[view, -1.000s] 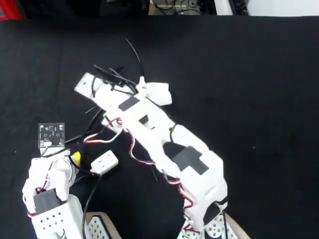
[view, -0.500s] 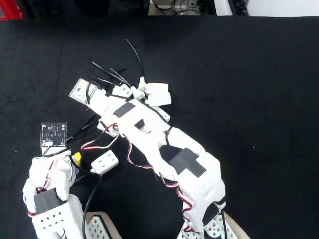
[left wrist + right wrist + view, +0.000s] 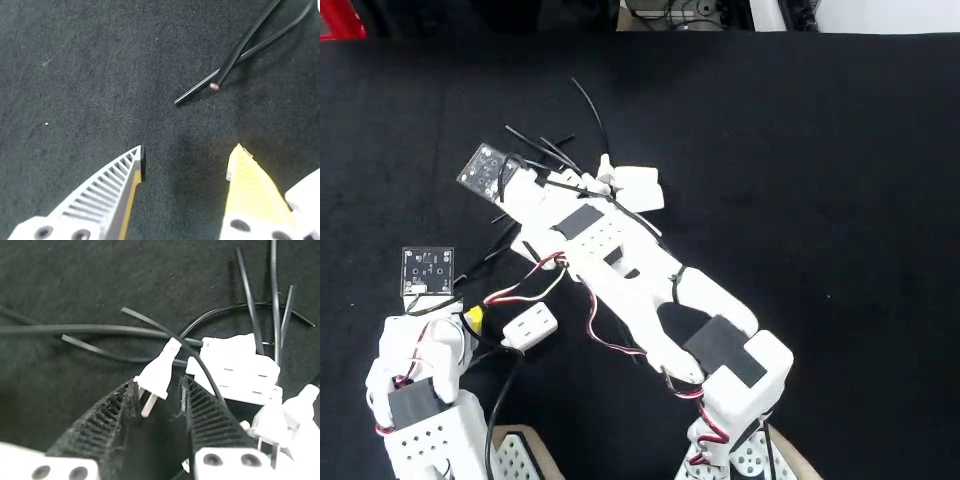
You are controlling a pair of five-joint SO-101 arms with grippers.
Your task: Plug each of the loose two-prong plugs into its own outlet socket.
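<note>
White plug (image 3: 156, 376), just beside the outlet block (image 3: 240, 371), lies between the right gripper's (image 3: 158, 386) narrowly parted jaws; tangled black cords (image 3: 100, 330) could drag it askew. Left gripper (image 3: 187, 155) hangs partly open.

The table (image 3: 840, 150) is covered by a black cloth, and a red object (image 3: 335, 20) is seen at its far edge.

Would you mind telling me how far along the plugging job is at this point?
Nothing looks done: the visible slots of the white outlet block are empty. In hand: the right gripper, open, straddles a white two-prong plug, not yet clamped. Left: gripping and inserting that plug, then the second white plug lying loose beside the block. The left gripper hangs open over the black cloth.
</note>
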